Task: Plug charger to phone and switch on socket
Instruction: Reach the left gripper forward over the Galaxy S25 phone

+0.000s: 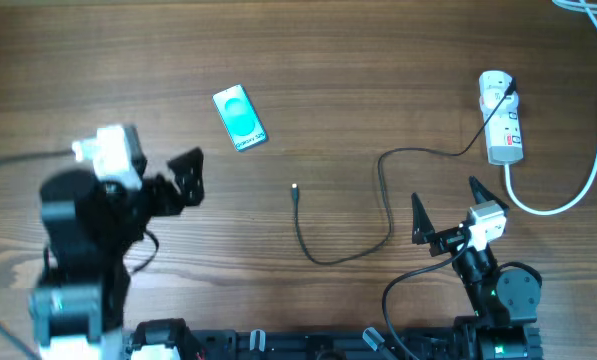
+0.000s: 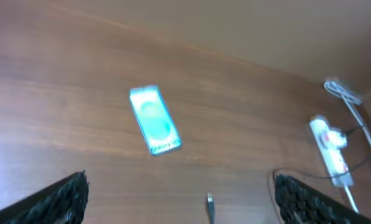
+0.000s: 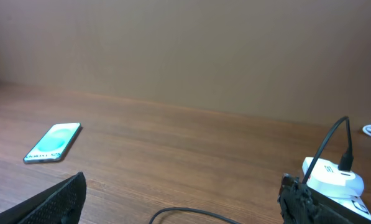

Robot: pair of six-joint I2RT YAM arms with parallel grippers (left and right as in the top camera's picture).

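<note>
Sitting plugged into socket (image 1: 502, 128), charger (image 1: 381, 175), phone (image 1: 240, 118) lying apart

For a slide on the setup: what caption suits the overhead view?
Left gripper and right gripper open, empty; charger runs from the socket, its connector loose on the table, short of the phone.

Both the left arm (image 1: 78, 215) and the right arm (image 1: 498, 285) are black and white, each with a white boxy block (image 1: 113, 150) at the wrist. The fingers (image 2: 54, 199) are black wedges with a ribbed, knobbly surface. A thin black cable (image 1: 386, 298) loops beside the right arm's base, which shows a small green light (image 1: 498, 350).
</note>
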